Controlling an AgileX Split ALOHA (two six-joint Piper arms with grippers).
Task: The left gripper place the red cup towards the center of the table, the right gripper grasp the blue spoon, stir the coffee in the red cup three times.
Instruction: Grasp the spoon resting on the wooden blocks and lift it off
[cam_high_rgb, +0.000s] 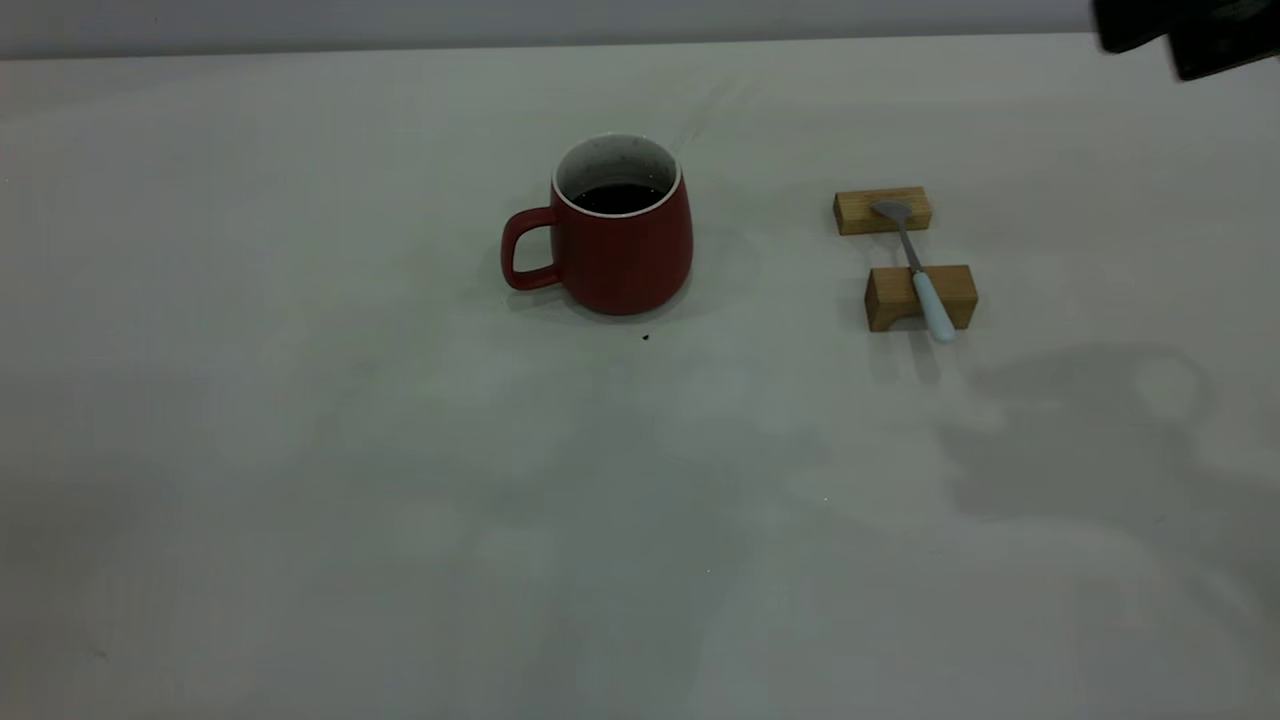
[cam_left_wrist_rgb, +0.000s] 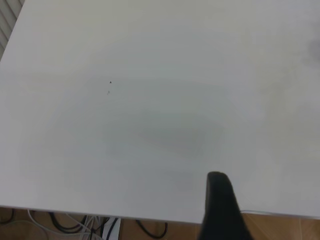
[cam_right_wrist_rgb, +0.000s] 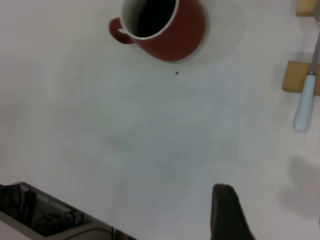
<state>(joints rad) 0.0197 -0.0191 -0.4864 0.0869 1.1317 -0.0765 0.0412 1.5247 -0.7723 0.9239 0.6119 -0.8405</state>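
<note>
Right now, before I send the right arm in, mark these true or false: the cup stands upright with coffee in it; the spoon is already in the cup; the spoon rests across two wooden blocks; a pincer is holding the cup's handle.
1. The red cup stands upright with dark coffee inside: true.
2. The blue spoon is in the cup: false. It lies off to the cup's side, apart from it.
3. The spoon rests across two wooden blocks: true, bowl on the far block, handle over the near one.
4. A pincer holds the cup's handle: false. Nothing touches the handle.
</note>
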